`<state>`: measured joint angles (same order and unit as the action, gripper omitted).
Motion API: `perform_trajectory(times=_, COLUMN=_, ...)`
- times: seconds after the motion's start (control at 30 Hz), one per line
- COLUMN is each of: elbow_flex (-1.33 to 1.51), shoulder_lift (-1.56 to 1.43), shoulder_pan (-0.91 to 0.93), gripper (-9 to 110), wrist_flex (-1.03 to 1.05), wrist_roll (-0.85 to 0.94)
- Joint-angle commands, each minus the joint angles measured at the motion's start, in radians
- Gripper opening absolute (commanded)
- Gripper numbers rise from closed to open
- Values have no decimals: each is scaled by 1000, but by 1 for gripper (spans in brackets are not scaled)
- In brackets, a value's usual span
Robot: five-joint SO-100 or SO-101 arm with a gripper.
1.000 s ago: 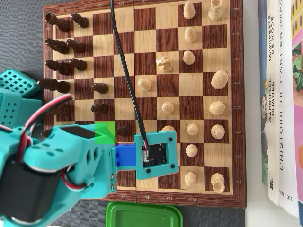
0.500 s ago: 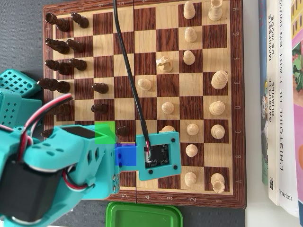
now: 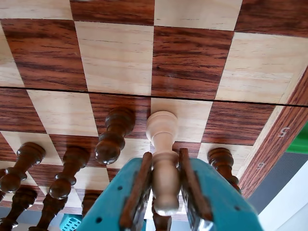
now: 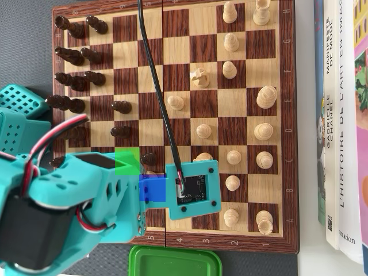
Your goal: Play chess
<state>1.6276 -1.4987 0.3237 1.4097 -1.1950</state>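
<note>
White bishop (image 3: pixel 163 159) pinched tight between the gripper's (image 3: pixel 166 211) two fingers. Lift straight up, clear of the dark pawns (image 3: pixel 113 137) beside it.

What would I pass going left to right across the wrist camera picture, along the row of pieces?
First dark pawn → second dark pawn → third dark pawn → light piece held in the gripper → dark piece → board's numbered edge → green lid.

wrist view: rides behind the gripper (image 3: pixel 166 192), close and low, facing across the chessboard (image 3: pixel 115 57) | overhead view: straight down, farther off | shared: chessboard (image 4: pixel 190 75) squares near gripper
</note>
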Motion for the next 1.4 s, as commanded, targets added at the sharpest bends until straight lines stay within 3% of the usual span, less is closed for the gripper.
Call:
perform_trajectory(times=0.0, elbow_flex=-6, shoulder_lift=-5, shoulder_pan=12, gripper=5, wrist_flex=-8, wrist_roll=3)
perform_trajectory(times=1.37, elbow_flex=69, shoulder_lift=-239, shoulder_pan=23, gripper=5, wrist_flex=32, wrist_roll=23)
